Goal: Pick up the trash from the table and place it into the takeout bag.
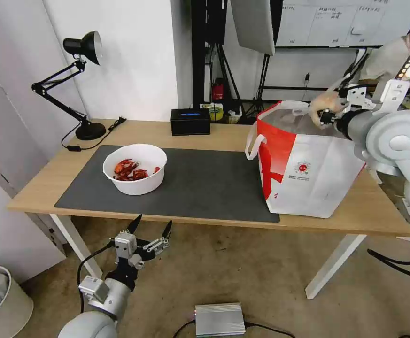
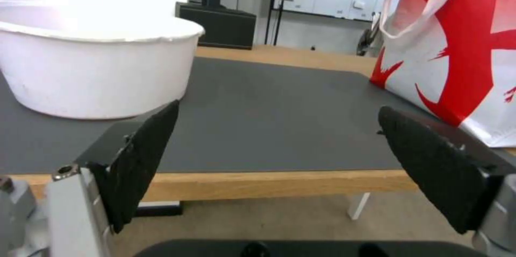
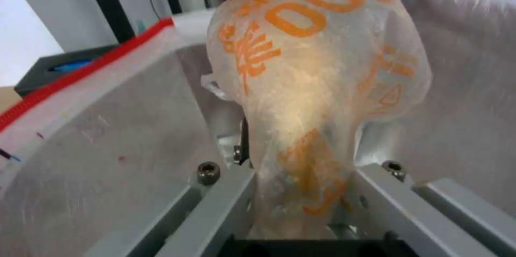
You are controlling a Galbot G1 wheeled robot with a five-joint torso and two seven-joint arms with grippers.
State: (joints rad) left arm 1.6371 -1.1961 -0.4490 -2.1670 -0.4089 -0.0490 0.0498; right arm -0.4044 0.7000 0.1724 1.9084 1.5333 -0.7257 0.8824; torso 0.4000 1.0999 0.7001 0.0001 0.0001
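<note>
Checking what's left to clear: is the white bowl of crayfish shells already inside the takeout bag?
No, the white bowl with its red shells sits on the dark grey mat, apart from the takeout bag.

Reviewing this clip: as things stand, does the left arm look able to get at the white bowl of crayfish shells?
Probably yes. The left gripper is open just off the table's near edge, and the white bowl sits close ahead on the mat with nothing between them.
</note>
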